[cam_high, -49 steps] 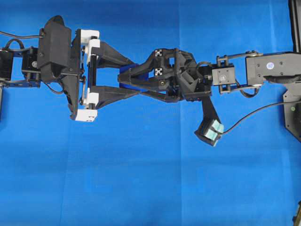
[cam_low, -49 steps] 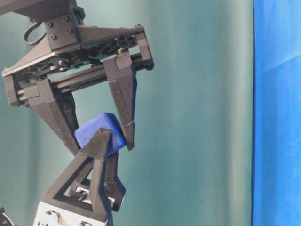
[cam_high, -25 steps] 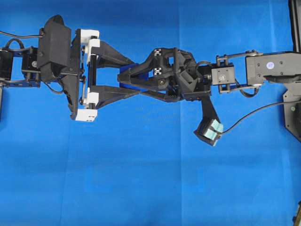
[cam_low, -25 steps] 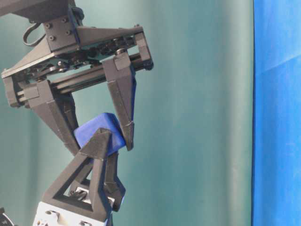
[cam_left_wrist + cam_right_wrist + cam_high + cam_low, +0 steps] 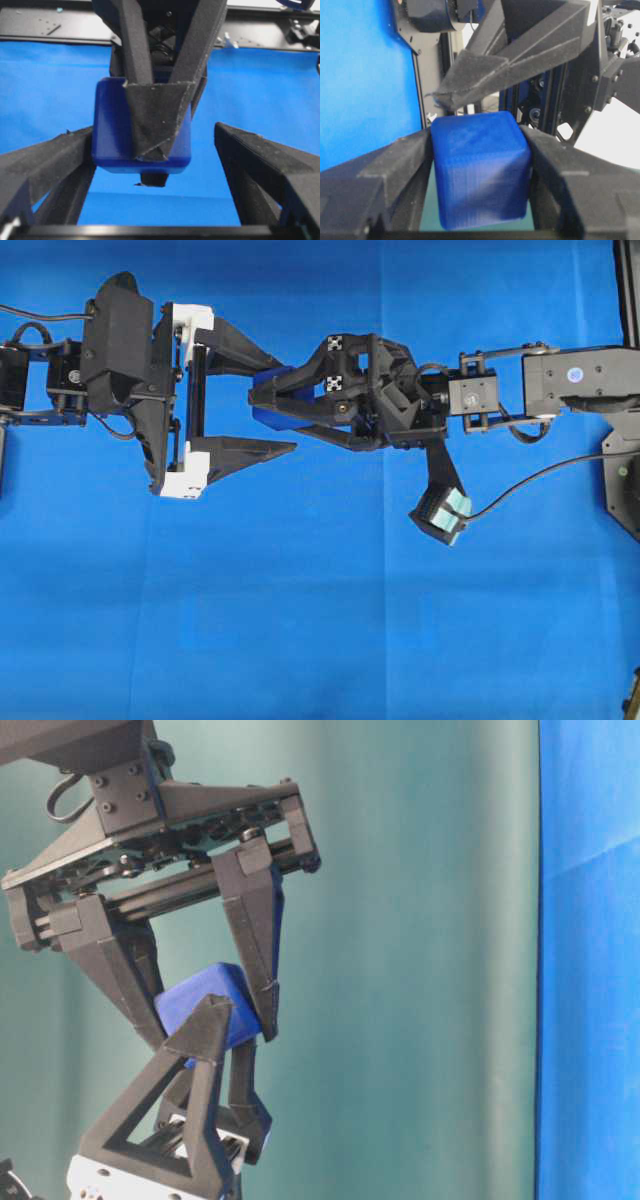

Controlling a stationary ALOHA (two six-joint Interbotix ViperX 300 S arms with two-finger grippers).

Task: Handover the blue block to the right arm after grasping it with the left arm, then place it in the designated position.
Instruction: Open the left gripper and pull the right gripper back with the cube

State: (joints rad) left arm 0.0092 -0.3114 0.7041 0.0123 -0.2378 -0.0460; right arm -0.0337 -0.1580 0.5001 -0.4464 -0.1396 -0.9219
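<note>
The blue block is clamped between my right gripper's all-black fingers, held in the air above the blue cloth. In the overhead view the right gripper reaches in from the right with the block at its tips. My left gripper, with white finger mounts, is open, one finger on each side of the block. In the left wrist view the block sits by the left finger, and the right finger stands well apart from it. The table-level view shows the block held from above.
The blue cloth covers the table below both arms. The right arm's pale teal piece hangs under its wrist, with a cable running right. A black stand sits at the right edge. A teal backdrop shows behind.
My left gripper's fingers have spread apart and let go of the block. The right gripper stays shut on it and has shifted slightly.
</note>
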